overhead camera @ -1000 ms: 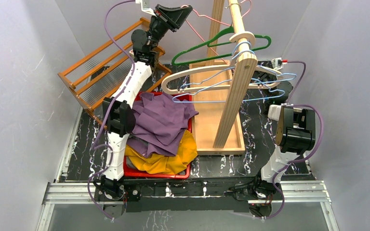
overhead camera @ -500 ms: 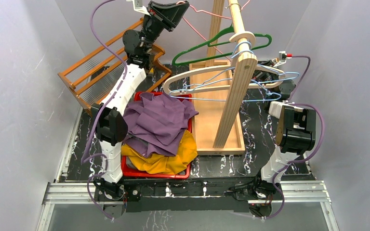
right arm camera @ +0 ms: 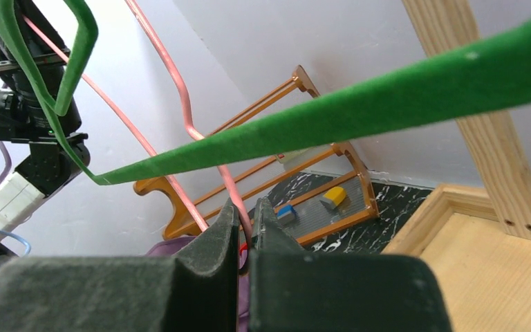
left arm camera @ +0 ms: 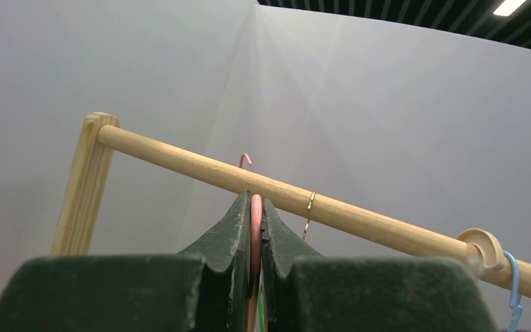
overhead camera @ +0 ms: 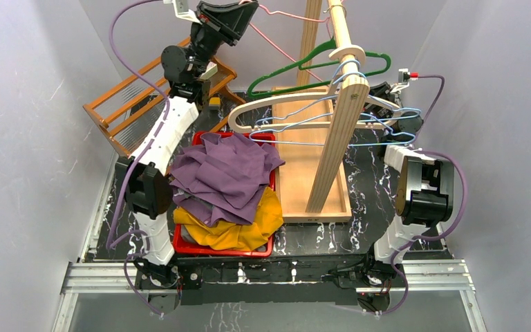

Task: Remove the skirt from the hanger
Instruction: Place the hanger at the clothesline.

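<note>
The right end effector (overhead camera: 387,95) was mostly hidden in the top view behind the wooden post (overhead camera: 339,138) of the garment rack and a tangle of hangers. Its own camera showed the fingers nearly together, with a corner of the pink wire hanger (right arm camera: 180,104) running down into the narrow slit between them, apparently pinched. The left end effector (left arm camera: 254,202) was raised at the far side, near the middle, closed narrowly on the same hanger's neck. The hook (left arm camera: 247,160) rose just behind the rail (left arm camera: 359,214), though whether it rested on the rail could not be made out.

The skirt (overhead camera: 228,173) was off the hanger. It lay crumpled and purple on top of the pile in the red bin (overhead camera: 225,250) on the near left of the table (overhead camera: 366,180), over a yellow garment (overhead camera: 249,228). Its shape could not be read.

A green hanger (right arm camera: 387,90) crossed the right wrist view and blocked much of it. Beyond it stood an orange slatted crate (right arm camera: 283,166) tipped against the far left wall. Two small blue and yellow items (right arm camera: 333,197) on it were too small to identify. A wooden hanger (overhead camera: 263,104) and blue wire hangers (overhead camera: 297,124) hung from the near end of the rail.
</note>
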